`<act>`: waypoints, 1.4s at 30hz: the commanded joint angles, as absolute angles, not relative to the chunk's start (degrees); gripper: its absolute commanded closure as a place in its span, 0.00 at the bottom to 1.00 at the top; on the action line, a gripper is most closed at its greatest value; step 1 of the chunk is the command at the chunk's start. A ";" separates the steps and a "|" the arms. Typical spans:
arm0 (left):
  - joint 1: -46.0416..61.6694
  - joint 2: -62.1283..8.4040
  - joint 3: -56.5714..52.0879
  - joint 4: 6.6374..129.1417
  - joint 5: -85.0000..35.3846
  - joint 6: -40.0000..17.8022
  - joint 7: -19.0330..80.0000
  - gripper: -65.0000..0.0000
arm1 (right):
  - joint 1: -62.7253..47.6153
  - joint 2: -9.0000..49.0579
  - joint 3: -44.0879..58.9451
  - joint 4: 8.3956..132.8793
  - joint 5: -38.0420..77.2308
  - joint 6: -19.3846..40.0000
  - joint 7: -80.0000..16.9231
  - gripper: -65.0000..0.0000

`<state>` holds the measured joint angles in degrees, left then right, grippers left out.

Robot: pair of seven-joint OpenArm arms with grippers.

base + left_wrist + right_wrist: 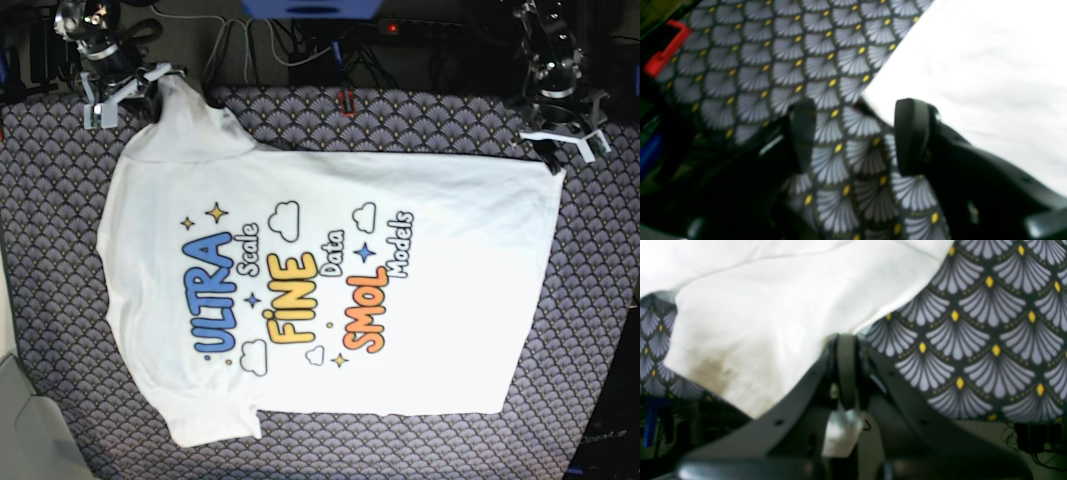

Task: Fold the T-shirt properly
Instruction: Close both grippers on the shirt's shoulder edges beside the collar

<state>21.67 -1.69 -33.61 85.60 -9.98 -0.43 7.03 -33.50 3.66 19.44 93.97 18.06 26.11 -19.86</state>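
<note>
The T-shirt lies spread flat on the table, print side up, its sleeves toward the left of the base view and its hem toward the right. My right gripper is at the far left corner, shut on the far sleeve, which is drawn up toward it. The right wrist view shows the white cloth running into the closed fingertips of the right gripper. My left gripper hangs open just off the far hem corner. In the left wrist view the left gripper holds nothing, and the shirt's edge lies just beyond it.
A dark cloth with a grey fan and yellow dot pattern covers the table. A red clamp grips the table edge near my left arm and a blue one near my right. Cables run behind the far edge. A grey box sits at the near left.
</note>
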 commanded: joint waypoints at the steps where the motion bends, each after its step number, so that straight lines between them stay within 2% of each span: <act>1: 21.14 -2.07 -33.80 86.55 -10.15 -0.31 5.32 0.44 | -34.33 3.65 19.21 92.70 15.43 25.98 -24.92 1.00; 6: 20.18 -2.07 -33.80 86.29 -10.15 -0.31 5.49 0.44 | -33.63 3.74 19.21 90.95 15.43 25.98 -24.92 1.00; 16: 17.71 -2.07 -33.71 77.58 -10.24 -0.40 5.32 0.44 | -33.54 4.26 19.21 90.51 15.43 25.98 -24.92 1.00; 42: 16.40 -0.75 -33.71 81.10 -10.33 -0.40 5.23 0.44 | -33.45 4.53 19.12 90.51 15.43 25.98 -25.01 1.00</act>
<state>16.93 -0.14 -33.61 80.25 -10.37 -0.23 6.68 -32.60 4.43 19.42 91.74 18.96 27.05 -17.98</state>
